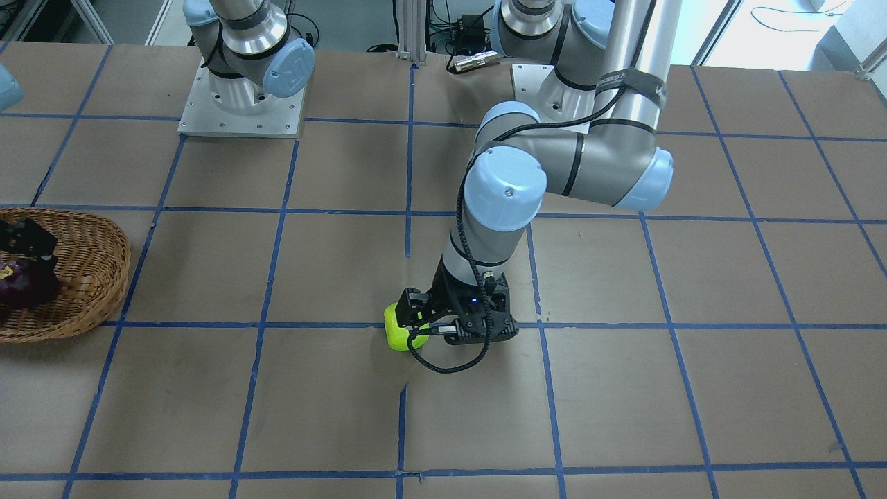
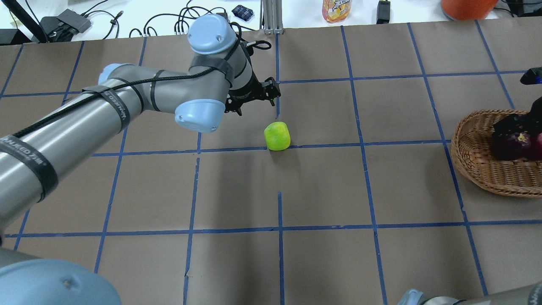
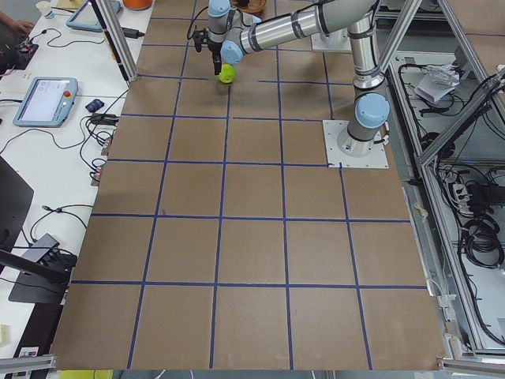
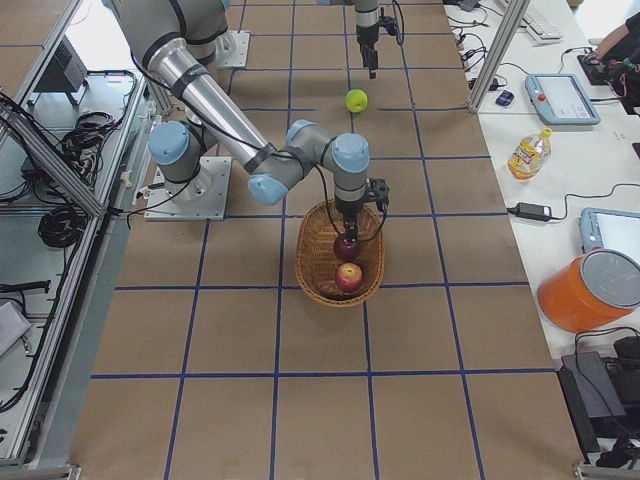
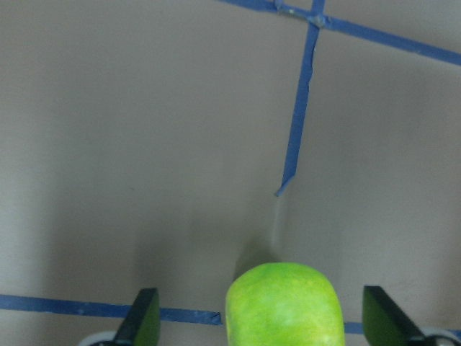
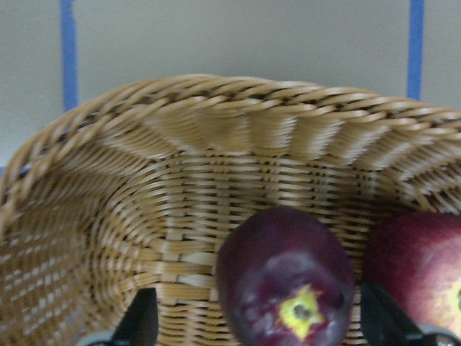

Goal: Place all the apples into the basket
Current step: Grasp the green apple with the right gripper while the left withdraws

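Observation:
The yellow-green apple [image 1: 396, 331] [image 2: 277, 135] lies on the table near its middle. My left gripper [image 1: 414, 320] [image 2: 254, 95] is open just above it. In the left wrist view the apple [image 5: 284, 306] sits between the two fingers [image 5: 140, 321], apart from both. The wicker basket [image 2: 478, 161] [image 1: 90, 263] [image 4: 315, 260] holds the dark purple apple [image 6: 284, 274] [image 2: 510, 144] and the red apple [image 6: 418, 267] [image 4: 349, 277]. My right gripper [image 2: 516, 123] [image 1: 28, 242] hangs open over the basket, right above the purple apple.
A drink bottle [image 4: 527, 153], an orange bucket [image 4: 595, 290] and tablets [image 4: 562, 97] stand on the white side bench beyond the table's far edge. The arms' base plates [image 1: 239, 104] are at the robot's side of the table.

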{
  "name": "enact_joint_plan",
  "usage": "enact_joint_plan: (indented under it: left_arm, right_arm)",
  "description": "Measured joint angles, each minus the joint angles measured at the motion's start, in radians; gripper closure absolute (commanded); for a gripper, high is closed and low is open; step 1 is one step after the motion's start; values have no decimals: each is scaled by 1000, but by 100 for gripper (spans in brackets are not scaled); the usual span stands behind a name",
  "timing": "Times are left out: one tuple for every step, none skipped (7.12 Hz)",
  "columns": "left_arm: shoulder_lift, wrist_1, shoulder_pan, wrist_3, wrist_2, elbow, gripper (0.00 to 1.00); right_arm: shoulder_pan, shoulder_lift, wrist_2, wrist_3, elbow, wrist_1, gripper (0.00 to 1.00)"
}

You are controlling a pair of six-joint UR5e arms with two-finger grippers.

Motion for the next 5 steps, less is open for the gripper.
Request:
enact_joint_plan:
  left_arm:
    - [56,-75,41,85,0,-4,0]
    - [121,-159,79,175,11,-12,0]
    - [194,-245,104,248,42,-17,0]
    - [273,-344,121,314,95,-19,0]
    - [350,-442,145,373,139,-16,0]
  right_arm:
    - [92,-41,-6,65,-2,41,0]
    - [210,-70,-12,168,-3,57,0]
    - [334,-84,-10,335,-4,59,0]
    - [469,-69,-1,540,-13,55,0]
    - [608,-13,4,718,-56,45,0]
